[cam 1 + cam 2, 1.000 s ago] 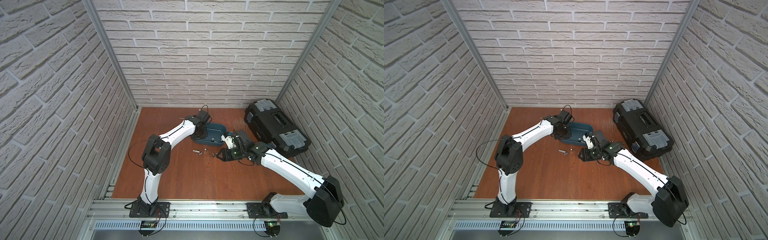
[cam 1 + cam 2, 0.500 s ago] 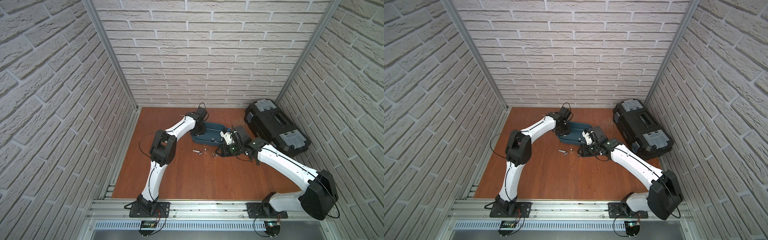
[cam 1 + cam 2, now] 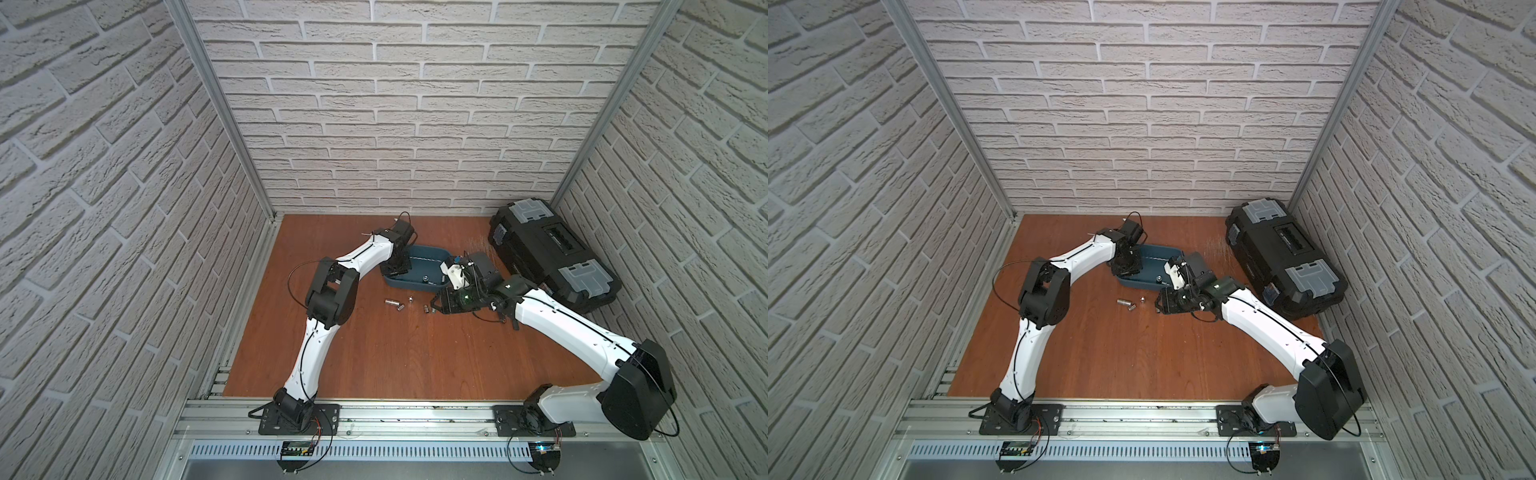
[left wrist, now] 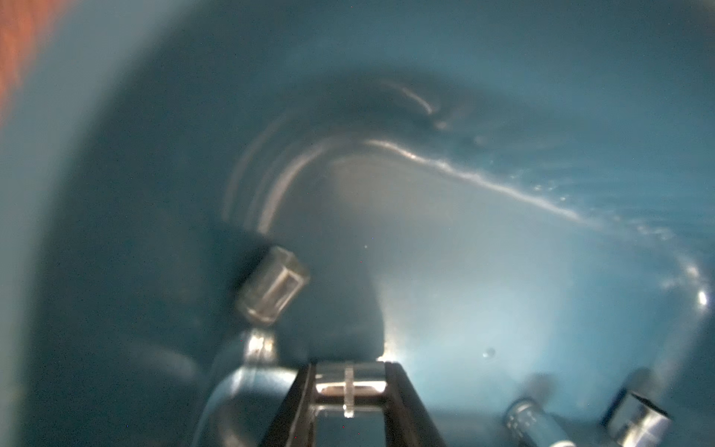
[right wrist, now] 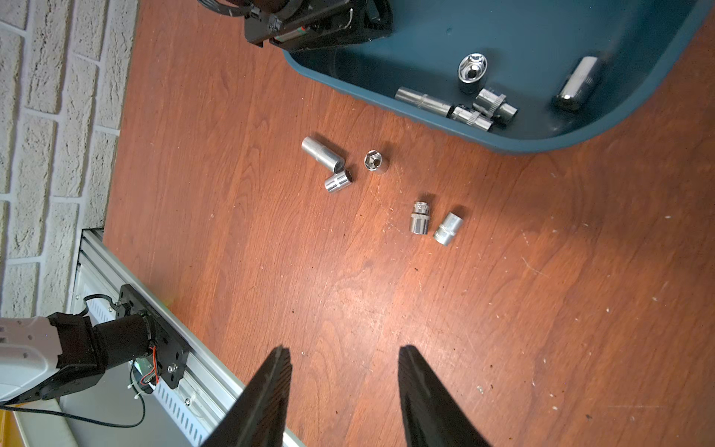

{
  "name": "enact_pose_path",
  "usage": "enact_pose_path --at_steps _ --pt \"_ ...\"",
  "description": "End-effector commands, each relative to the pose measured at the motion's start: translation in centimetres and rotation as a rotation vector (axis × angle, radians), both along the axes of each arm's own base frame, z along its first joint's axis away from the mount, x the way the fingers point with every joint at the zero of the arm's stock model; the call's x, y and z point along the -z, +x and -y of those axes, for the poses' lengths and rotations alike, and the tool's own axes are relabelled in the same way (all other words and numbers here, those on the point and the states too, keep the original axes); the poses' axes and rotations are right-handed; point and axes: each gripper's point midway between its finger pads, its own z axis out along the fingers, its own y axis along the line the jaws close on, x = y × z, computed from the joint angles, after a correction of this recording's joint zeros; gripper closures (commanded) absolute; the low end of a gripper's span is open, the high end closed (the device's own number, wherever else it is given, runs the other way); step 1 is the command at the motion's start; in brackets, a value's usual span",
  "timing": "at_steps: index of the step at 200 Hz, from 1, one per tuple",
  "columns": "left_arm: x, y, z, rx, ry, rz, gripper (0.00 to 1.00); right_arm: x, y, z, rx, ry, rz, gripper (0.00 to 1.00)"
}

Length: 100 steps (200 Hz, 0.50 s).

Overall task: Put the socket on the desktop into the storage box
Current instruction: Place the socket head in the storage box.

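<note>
Right wrist view: desktop (image 5: 348, 290) lies beneath the half-open, empty right gripper (image 5: 343, 350), storage box (image 5: 541, 27) ahead. Inside that box the left gripper (image 4: 349, 371) pinches a held socket (image 4: 360, 387); release it low. Ahead sits the nearest loose socket (image 5: 419, 222): straddle it squarely.

Five sockets (image 5: 323, 154) are lying on the desktop (image 5: 348, 309), three in a left group and two to their right. One storage box (image 5: 425, 31) is holding four or five further ones in the right wrist view. Its left end is hiding others, so the total is not coming clear. One black toolbox (image 3: 548, 249) is standing at the far right. Two robot arms (image 3: 365, 253) are reaching in.
</note>
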Motion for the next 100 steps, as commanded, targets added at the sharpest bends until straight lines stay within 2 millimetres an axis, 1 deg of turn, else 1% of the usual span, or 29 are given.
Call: enact_pose_path --at_steps 1,8,26,70,100 --pt "0.3 0.2 -0.8 -0.005 0.027 -0.008 0.55 -0.7 0.6 0.0 0.001 0.011 0.039 0.49" --pt "0.1 0.2 -0.8 -0.007 0.028 -0.005 0.5 -0.7 0.6 0.0 0.002 0.01 0.037 0.49" --pt "-0.6 0.3 -0.8 -0.002 0.025 0.011 0.45 -0.7 0.5 0.0 0.002 0.011 0.036 0.49" --pt "-2.6 0.6 -0.6 0.006 0.004 0.05 0.43 -0.9 0.4 0.2 0.007 0.014 0.041 0.49" --pt "-3.8 0.4 -0.5 0.015 -0.008 0.07 0.41 -0.9 0.2 0.3 0.01 0.012 0.037 0.49"
